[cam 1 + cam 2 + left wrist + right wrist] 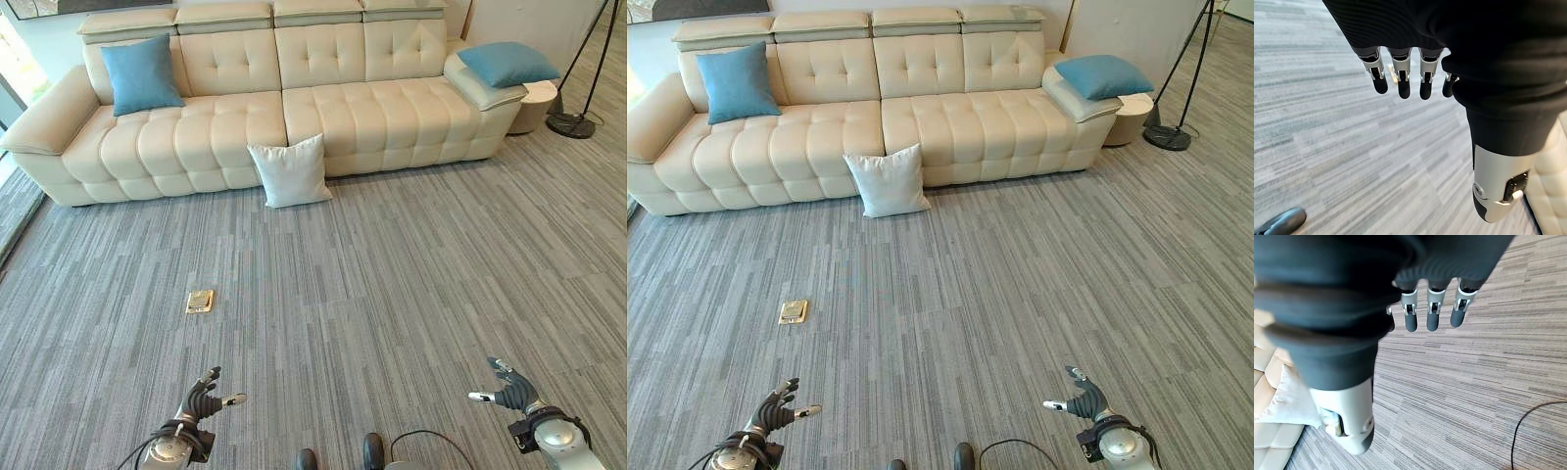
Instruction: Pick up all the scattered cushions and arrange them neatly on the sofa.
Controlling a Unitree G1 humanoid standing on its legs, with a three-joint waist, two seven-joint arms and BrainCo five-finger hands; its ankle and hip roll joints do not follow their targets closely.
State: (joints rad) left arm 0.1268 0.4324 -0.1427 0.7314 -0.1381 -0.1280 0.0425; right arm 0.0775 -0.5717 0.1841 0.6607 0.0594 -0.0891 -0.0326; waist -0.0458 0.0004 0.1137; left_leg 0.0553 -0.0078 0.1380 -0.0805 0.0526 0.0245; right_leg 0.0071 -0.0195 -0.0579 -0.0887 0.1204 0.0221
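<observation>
Right wrist view catches the white cushion (1290, 401) against the sofa (1266, 367).

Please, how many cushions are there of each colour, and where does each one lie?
Blue cushions: 2, blue cushion on the seat against the sofa backrest, and blue cushion on the armrest.
White cushions: 1, white cushion on the carpet, leaning against the sofa front.
Total: 3 cushions.
</observation>
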